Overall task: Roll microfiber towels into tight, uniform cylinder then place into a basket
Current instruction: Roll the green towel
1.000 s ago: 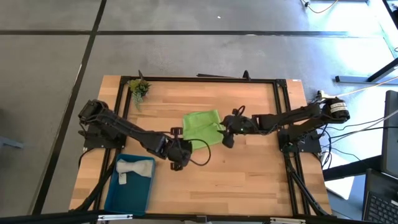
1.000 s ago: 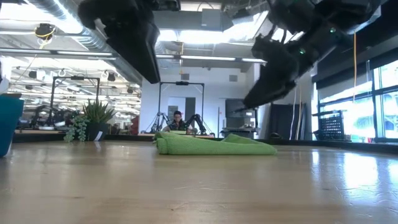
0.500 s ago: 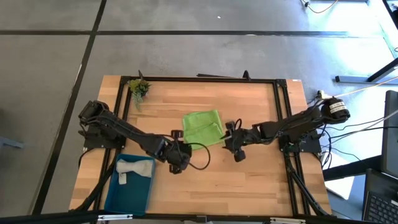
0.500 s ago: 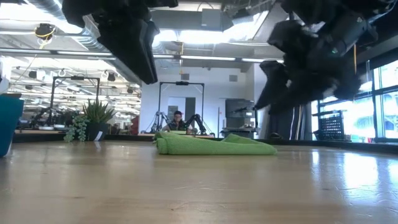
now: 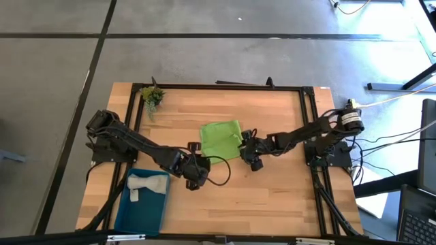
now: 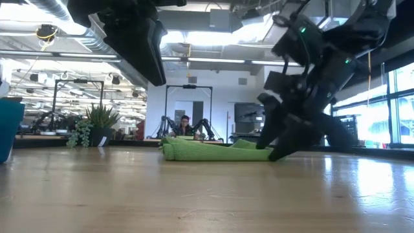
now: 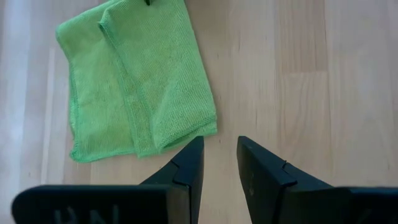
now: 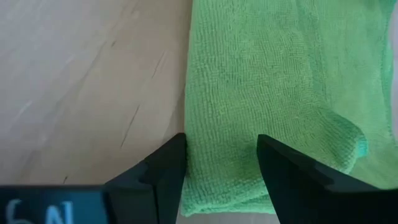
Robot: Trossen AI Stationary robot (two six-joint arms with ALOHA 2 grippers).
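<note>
Right gripper [image 5: 249,155] sits low at the near right corner of the green towel [image 5: 221,139]. Its fingers are spread, one on the bare table [image 5: 272,190] and one over the cloth, so the towel's edge lies between them. It holds nothing yet. To do this step well, I think it should go down until the lower finger slides under the edge, then pinch just the top fold, not the whole pile. A small, even bite at the edge should make a tight first turn of the roll.

Left gripper [image 5: 193,175] hangs well above the table, near the towel's near left corner. Its fingers are almost closed with nothing in them. It could press the cloth flat while the other one rolls.

Nearer the front, at the left, the grey towel [image 5: 144,185] already lies in the blue basket [image 5: 139,214]. Far back sits a little plant [image 5: 151,96].
</note>
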